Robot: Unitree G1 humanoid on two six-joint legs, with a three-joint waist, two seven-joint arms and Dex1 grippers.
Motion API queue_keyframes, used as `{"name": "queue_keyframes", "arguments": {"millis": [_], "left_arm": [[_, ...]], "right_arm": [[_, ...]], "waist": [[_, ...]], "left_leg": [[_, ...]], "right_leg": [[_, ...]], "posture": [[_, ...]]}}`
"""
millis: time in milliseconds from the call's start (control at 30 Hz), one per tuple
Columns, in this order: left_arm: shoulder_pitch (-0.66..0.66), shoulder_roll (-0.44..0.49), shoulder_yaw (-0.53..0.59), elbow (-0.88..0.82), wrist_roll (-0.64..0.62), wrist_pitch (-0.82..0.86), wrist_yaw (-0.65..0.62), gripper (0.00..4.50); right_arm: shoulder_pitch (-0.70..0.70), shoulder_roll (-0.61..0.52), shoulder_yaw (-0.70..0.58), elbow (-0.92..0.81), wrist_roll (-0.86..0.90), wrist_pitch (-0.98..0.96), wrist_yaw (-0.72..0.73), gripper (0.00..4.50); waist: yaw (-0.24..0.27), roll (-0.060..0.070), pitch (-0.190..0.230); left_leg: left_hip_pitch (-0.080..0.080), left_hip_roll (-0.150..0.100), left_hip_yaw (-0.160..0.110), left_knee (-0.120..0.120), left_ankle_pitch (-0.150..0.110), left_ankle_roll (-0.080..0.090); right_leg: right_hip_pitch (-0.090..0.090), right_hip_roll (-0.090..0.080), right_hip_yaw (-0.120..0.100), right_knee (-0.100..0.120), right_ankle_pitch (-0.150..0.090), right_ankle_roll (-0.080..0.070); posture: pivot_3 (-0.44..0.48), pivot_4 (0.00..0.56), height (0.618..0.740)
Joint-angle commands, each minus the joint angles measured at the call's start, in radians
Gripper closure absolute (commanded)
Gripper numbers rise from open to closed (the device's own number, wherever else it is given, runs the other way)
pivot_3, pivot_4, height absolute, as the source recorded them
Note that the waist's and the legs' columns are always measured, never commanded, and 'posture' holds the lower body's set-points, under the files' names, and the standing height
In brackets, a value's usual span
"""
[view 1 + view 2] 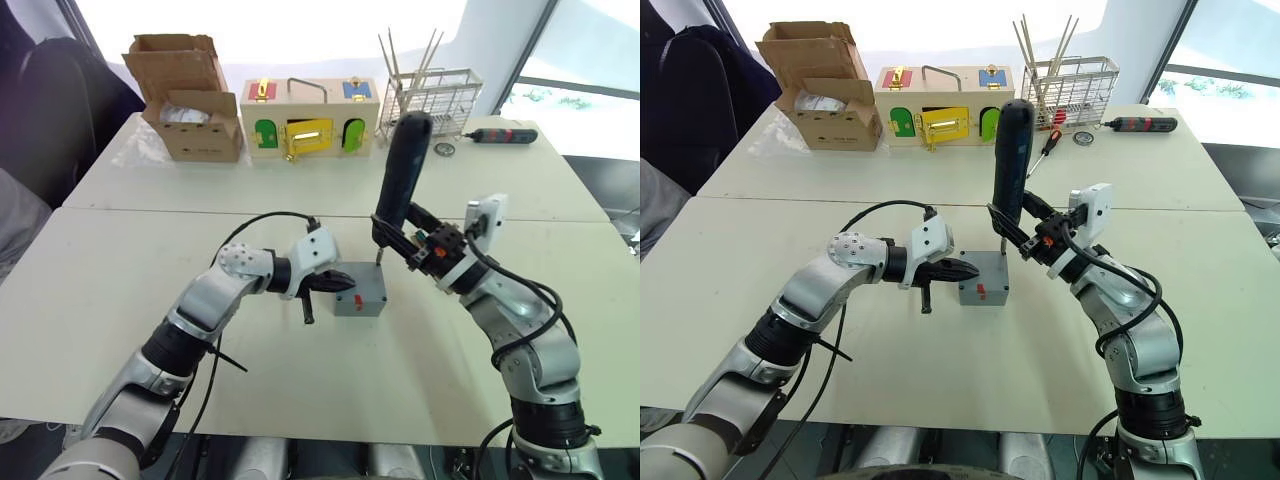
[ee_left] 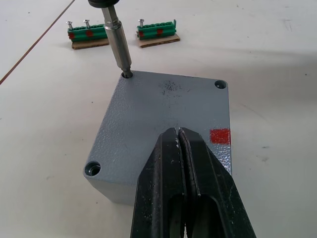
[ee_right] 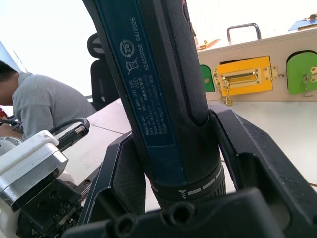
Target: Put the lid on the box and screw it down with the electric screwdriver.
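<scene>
2 green screw strips (image 2: 124,33) lie beyond the box (image 2: 163,129); left end effector (image 2: 184,148) closed, right end effector (image 3: 198,163) clamps electric screwdriver (image 3: 158,79)

I am working in what looks like a robotics lab or test room. Plain white tables (image 1: 150,300) are pushed together under large bright windows (image 1: 560,60). Practice props line the far side: a wooden box with coloured doors (image 1: 308,118), a cardboard carton (image 1: 190,95), a wire basket (image 1: 435,100). A person in grey (image 3: 44,106) sits nearby.
</scene>
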Motion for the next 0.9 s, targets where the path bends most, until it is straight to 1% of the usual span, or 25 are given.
{"name": "queue_keyframes", "arguments": {"millis": [33, 400, 900], "left_arm": [[-0.007, 0.002, -0.018, 0.021, 0.029, 0.004, 0.002, 4.50], [-0.009, 0.004, -0.022, 0.022, 0.036, 0.001, -0.004, 4.50], [-0.004, 0.001, -0.021, 0.020, 0.041, -0.001, -0.004, 4.50]], "right_arm": [[0.058, -0.005, 0.060, 0.054, -0.026, 0.040, 0.008, 2.56], [0.087, -0.026, 0.059, 0.100, -0.059, 0.002, 0.027, 2.56], [0.081, -0.019, 0.061, 0.100, -0.059, -0.006, 0.018, 2.56]], "waist": [[0.000, 0.000, 0.000], [0.000, -0.001, -0.001], [0.000, -0.002, -0.002]], "left_leg": [[0.000, 0.000, 0.000, 0.000, 0.000, 0.000], [0.000, 0.000, -0.001, 0.000, 0.000, 0.000], [0.000, 0.000, -0.002, 0.000, 0.000, 0.000]], "right_leg": [[0.000, 0.000, 0.000, 0.000, 0.000, 0.000], [0.001, 0.000, -0.001, -0.001, 0.000, 0.000], [0.002, 0.000, -0.002, -0.002, 0.000, 0.000]], "posture": [[0.000, 0.150, 0.730], [0.000, 0.150, 0.730], [0.000, 0.150, 0.730]]}}
